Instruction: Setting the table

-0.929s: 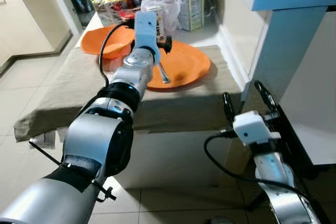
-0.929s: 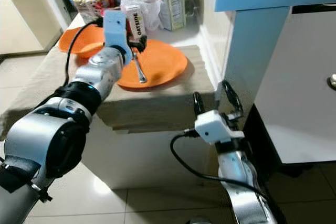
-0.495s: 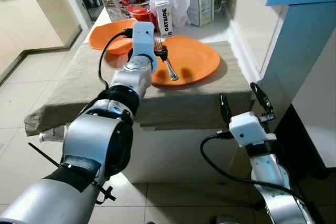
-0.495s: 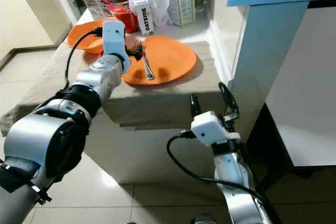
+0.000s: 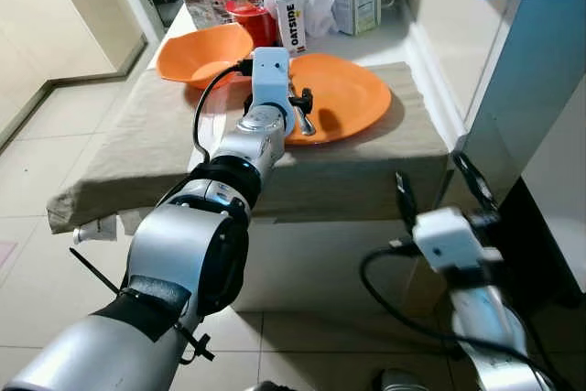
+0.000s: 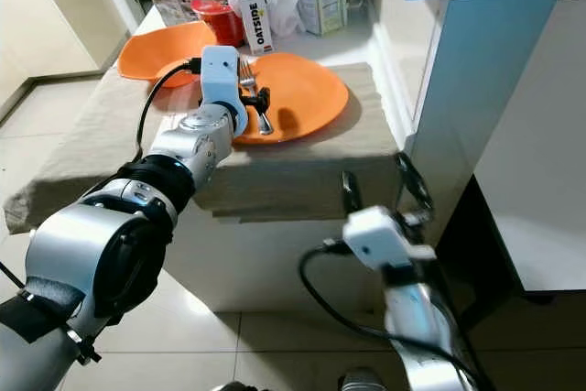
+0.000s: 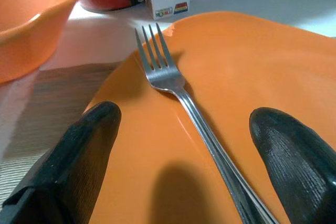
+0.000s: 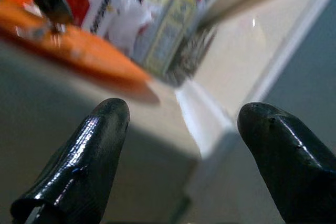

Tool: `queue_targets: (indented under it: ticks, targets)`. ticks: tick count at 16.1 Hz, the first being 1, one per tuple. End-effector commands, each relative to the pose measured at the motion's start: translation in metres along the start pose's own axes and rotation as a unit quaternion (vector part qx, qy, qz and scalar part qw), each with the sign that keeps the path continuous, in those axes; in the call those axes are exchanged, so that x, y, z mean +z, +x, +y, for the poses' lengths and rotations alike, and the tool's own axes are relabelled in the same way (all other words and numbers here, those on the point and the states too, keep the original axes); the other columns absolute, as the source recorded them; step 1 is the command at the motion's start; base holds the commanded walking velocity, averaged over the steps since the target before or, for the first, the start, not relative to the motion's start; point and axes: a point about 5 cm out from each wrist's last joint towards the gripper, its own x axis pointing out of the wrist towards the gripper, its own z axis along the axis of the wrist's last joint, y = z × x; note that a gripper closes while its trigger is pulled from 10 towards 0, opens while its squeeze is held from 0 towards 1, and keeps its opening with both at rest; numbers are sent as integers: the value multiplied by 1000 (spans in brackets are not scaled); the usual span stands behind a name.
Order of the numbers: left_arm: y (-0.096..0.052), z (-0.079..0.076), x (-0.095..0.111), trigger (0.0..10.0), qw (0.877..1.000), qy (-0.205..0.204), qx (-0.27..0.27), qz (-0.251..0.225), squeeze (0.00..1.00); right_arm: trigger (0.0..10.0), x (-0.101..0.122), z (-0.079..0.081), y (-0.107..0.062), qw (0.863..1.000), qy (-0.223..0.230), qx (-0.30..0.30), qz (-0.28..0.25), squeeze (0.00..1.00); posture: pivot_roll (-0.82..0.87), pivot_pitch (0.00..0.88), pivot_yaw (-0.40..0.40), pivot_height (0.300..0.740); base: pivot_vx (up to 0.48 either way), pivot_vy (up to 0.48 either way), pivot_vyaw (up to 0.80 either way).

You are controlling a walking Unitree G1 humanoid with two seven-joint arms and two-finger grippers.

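Kitchen table (image 5: pixel 128 148): fork (image 7: pixel 178 92) lies on the plate (image 5: pixel 352 98), tines pointing away, between the left gripper's (image 7: pixel 189 150) spread fingers; right gripper (image 5: pixel 444 191), also spread, hangs low.

Between the matt, textured black fingers (image 7: pixel 79 156) lies a polished metal fork (image 7: pixel 178 98) on a smooth, satin orange plate (image 7: pixel 262 66); woven beige cloth (image 7: pixel 58 85) lies beside it.

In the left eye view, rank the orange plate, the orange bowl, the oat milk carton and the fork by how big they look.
1. orange plate
2. orange bowl, a bit smaller, though farther from the camera
3. oat milk carton
4. fork, partly hidden by the left tool
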Motion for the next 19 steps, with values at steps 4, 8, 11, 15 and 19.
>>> queue_targets:
  ticks: [4, 8, 11, 15, 19]
  targets:
    - [0, 4, -7, 10000, 1000, 15, 10, 13, 0, 10000, 1, -12, -13, 1000, -6, -9, 15, 0, -310, 98, 199, 735, 0, 0, 0]
    - [0, 12, -14, 10000, 998, 48, 30, 22, 0, 10000, 5, -11, -29, 999, 38, 30, 23, 0, -317, 92, 193, 735, 0, 0, 0]
    - [0, 17, -8, 10000, 997, 63, 42, 13, 0, 10000, 2, -9, -33, 998, 43, 45, 31, 0, -316, 86, 186, 735, 0, 0, 0]
    - [0, 21, -2, 10000, 997, 61, 53, 2, 0, 10000, -15, 20, -47, 994, 62, 80, 50, 0, -308, 87, 175, 735, 0, 0, 0]
    - [1, 20, 12, 10000, 997, 54, 54, -18, 0, 10000, -29, 37, -55, 992, 65, 92, 65, 0, -299, 89, 171, 735, 0, 0, 0]
